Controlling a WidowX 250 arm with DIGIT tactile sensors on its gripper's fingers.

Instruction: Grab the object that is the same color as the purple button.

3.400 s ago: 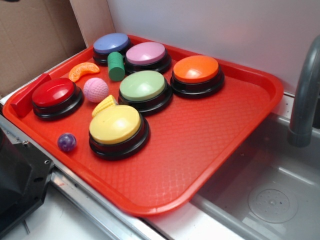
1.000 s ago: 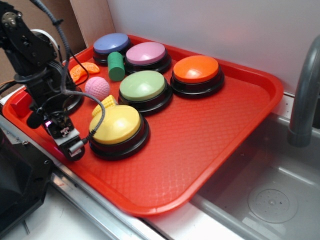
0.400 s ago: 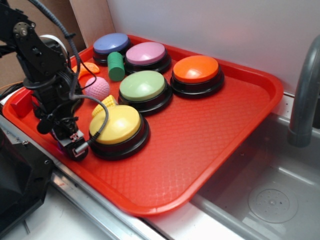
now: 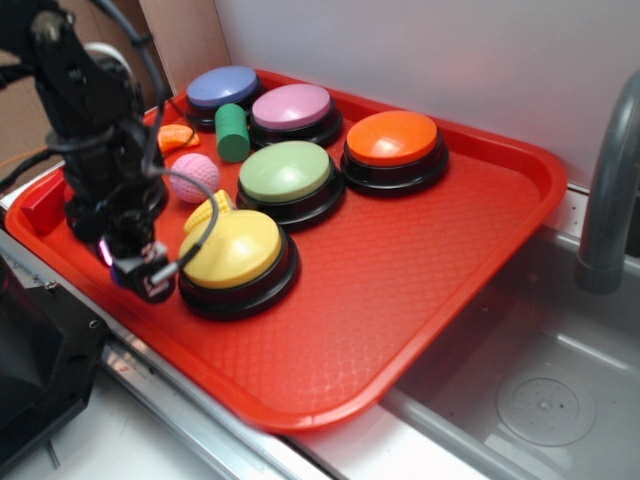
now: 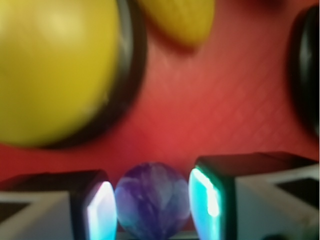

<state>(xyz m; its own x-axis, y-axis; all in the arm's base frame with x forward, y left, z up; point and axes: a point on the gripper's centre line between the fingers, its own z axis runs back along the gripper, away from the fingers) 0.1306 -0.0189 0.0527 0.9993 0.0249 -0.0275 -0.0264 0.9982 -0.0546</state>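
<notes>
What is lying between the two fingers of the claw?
The small purple ball sits between the claw fingers, shown in the wrist view; the exterior view hides it.

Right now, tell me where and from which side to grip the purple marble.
Grip the purple marble across its widest middle, coming straight down from above. It is round and glossy, so an off-centre pinch could squirt it out. The gripper already straddles it, one finger on each side, the yellow button clear ahead.
</notes>
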